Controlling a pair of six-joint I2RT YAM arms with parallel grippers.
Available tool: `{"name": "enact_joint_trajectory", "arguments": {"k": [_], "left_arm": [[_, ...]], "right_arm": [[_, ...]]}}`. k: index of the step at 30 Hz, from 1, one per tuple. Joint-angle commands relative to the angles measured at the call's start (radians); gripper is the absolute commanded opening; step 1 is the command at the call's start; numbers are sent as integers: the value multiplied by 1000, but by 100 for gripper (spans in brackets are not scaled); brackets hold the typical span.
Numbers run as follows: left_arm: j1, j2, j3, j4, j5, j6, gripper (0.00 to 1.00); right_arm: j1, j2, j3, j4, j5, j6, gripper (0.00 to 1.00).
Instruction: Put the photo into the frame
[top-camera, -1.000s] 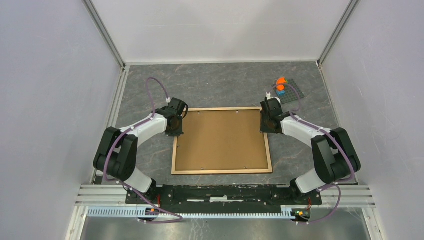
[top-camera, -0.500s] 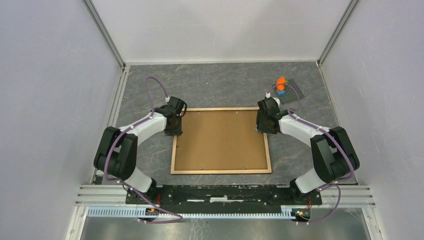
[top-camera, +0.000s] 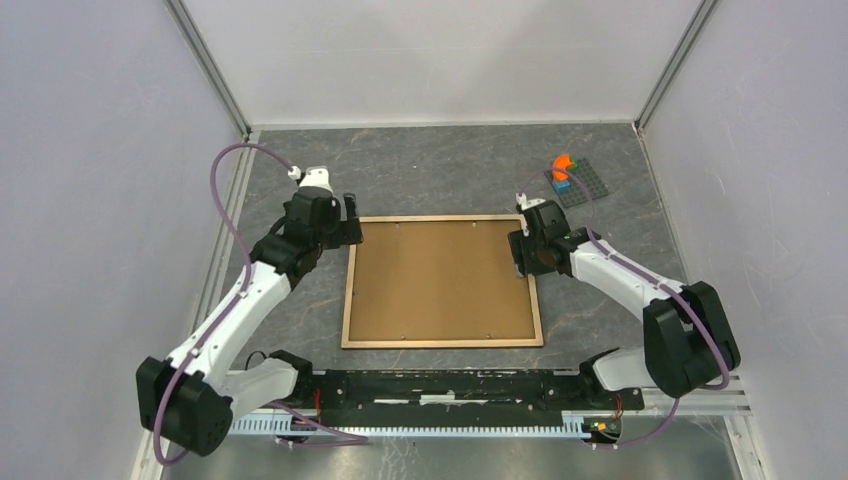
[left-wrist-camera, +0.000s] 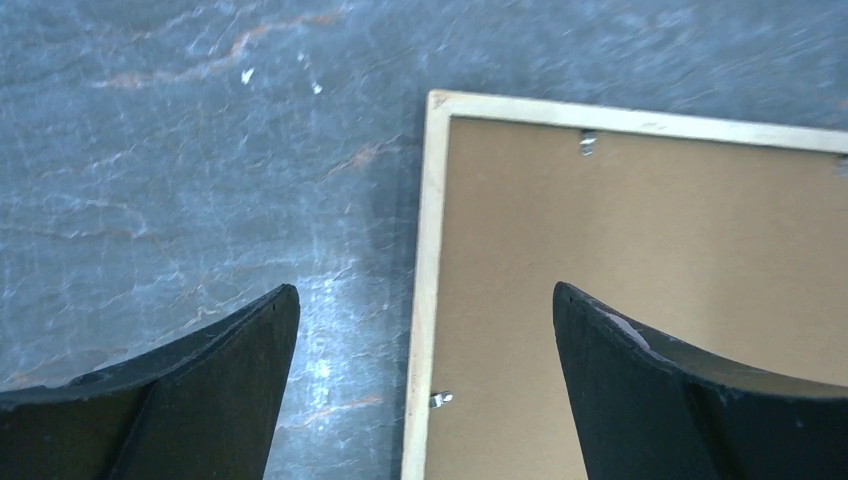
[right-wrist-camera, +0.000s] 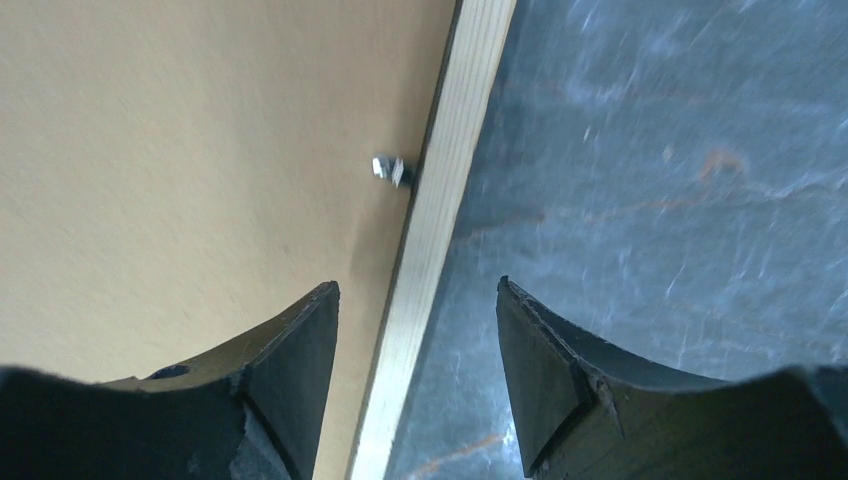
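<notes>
Though overhead hides it, left claw (left-wrist-camera: 422, 290) and right claw (right-wrist-camera: 416, 284) gape close-up, seemingly empty.

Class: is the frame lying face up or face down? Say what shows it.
Face down: the frame lies flat, its brown backing panel uppermost, small metal clips along the rim.
</notes>
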Motion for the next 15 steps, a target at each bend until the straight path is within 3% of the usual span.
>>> {"name": "enact_joint_trajectory", "arguments": {"k": [1,2,4,8,10,15], "left_arm": [[-1,-68,-3,126,427,67,100],[-7,-78,-13,164,495,36,100],[-72,-82,-24,201,467,-37,100],[-439,-60,-14,206,194,78,100],[-565,-23,-9,204,130,129,100],[-856,96,8,204,-15,279,100]], "right_arm": [[1,-71,-60,-60,-38,-52,65],[0,-84,-75,-60,-44,-46,65],[2,-109,-107,-52,-47,-38,64],[1,-132,-165,-23,-69,-15,56],[1,-134,-182,-4,-84,-5,44],[1,-140,-216,41,-88,20,29]]}}
